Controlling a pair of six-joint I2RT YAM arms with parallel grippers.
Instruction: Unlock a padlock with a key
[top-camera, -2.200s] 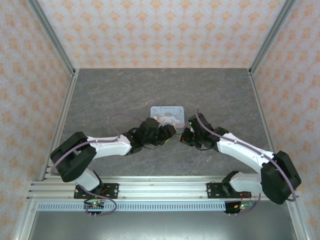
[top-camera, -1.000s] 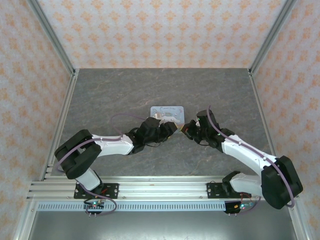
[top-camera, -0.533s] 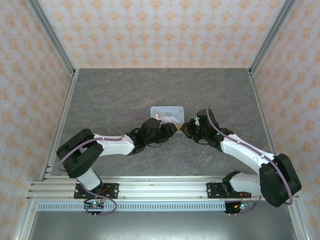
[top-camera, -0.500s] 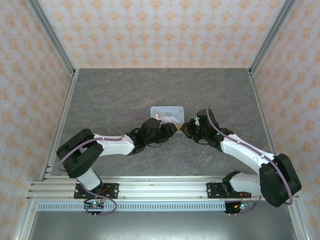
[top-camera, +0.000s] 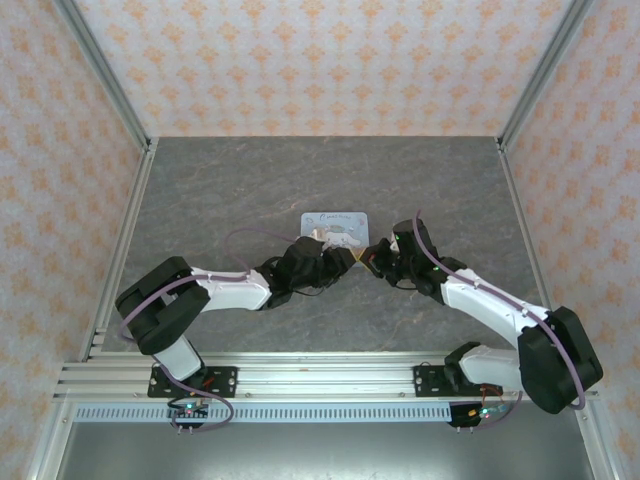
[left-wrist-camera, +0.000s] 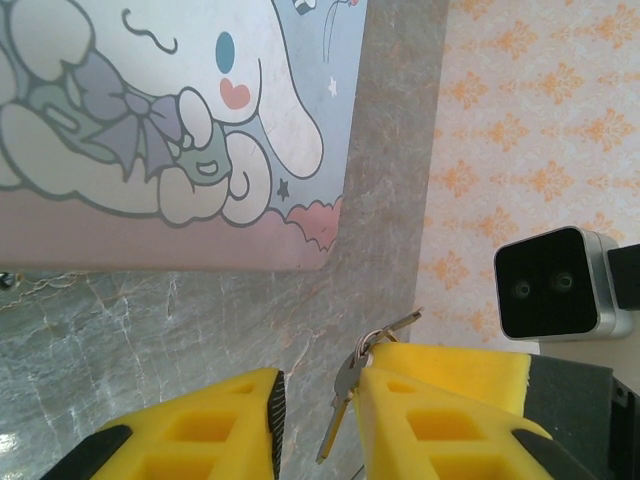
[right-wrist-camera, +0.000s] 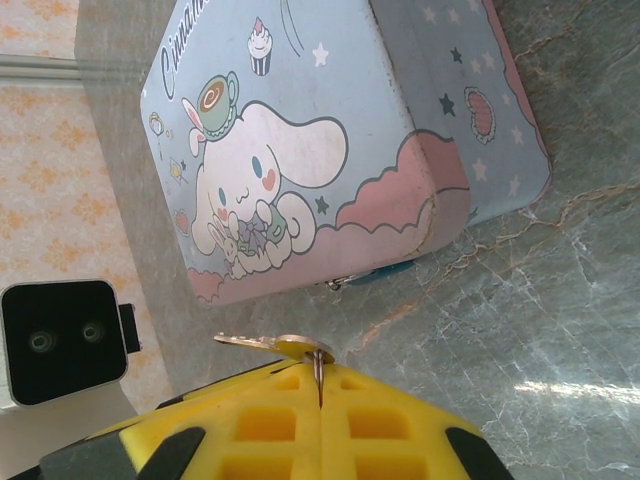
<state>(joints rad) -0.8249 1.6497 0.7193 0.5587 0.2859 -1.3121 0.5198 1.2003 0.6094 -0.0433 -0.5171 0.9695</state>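
Little changed over the last half second; against the oldest view, both drawn in closer to the tin (top-camera: 335, 222), left gripper (top-camera: 338, 262) and right gripper (top-camera: 377, 262) almost tip to tip at its near edge.

Two arms, two grippers, one tin, one padlock, two keys on one ring (left-wrist-camera: 365, 345).

Right fingers (right-wrist-camera: 260, 420) clenched on the key (left-wrist-camera: 338, 400) at its ring. Key blade dangling in the gap between the left fingers (left-wrist-camera: 200, 430), parted and gripping nothing.

Of the padlock (right-wrist-camera: 395, 268), just a teal sliver at the tin's front edge beside the clasp (right-wrist-camera: 345, 283), mostly hidden under the lid's overhang.

Grey table (top-camera: 300, 170) beneath, patterned walls (top-camera: 300, 60) around.
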